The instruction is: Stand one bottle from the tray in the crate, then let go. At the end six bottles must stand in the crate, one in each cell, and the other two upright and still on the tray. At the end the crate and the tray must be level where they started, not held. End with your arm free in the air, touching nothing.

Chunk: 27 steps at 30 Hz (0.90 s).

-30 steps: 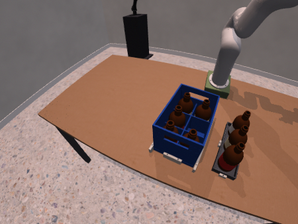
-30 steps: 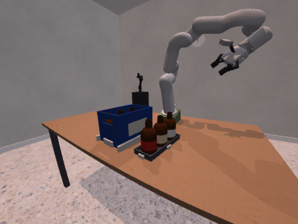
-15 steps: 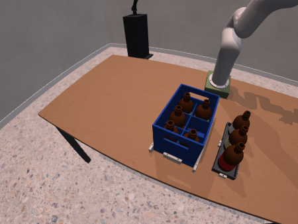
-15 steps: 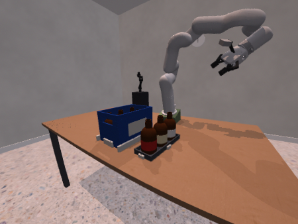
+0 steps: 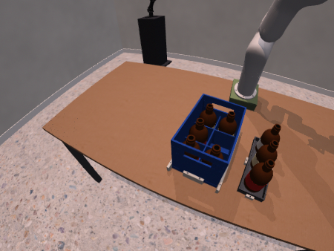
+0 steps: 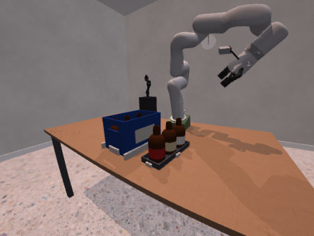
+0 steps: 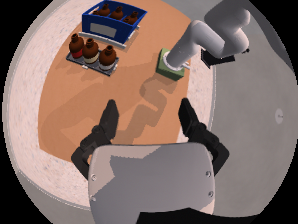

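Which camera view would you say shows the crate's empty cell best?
The top view: it looks down into the crate, so the empty cell shows between two bottles. The exterior view shows mainly the crate's outer walls, and the wrist view has it small, its cells hard to make out.
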Tool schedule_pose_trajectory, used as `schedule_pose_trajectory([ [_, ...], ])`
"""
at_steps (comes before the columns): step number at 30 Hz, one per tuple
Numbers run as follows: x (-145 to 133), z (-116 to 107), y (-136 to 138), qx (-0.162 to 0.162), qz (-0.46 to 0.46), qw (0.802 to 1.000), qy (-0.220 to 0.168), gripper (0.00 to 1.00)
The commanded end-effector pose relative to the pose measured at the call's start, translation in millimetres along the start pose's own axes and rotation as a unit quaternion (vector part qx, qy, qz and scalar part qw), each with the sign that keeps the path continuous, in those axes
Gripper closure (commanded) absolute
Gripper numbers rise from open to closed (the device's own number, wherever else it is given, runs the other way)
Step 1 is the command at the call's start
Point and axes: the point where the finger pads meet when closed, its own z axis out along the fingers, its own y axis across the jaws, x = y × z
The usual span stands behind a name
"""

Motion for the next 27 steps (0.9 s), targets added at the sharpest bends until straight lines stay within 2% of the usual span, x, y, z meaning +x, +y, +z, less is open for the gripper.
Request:
schedule_pose_trajectory([
  [1, 14.7, 16.7, -30.7, -0.03, 0.066, 0.996, -0.049, 0.0],
  [10, 41.1, 49.7, -72.3, -0.083, 0.181, 0.973, -0.117, 0.0],
  [12, 41.1, 49.7, -72.3, -0.083, 0.181, 0.973, -0.117, 0.0],
  [14, 52.4, 63.7, -86.6, -0.104, 0.228, 0.958, -0.141, 0.0],
  [21, 72.1, 87.5, -107.2, -0.136, 0.305, 0.926, -0.178, 0.0],
  [25, 85.3, 103.5, -118.8, -0.157, 0.355, 0.9, -0.199, 0.0],
  [27, 94.4, 114.3, -125.8, -0.169, 0.388, 0.881, -0.213, 0.0],
])
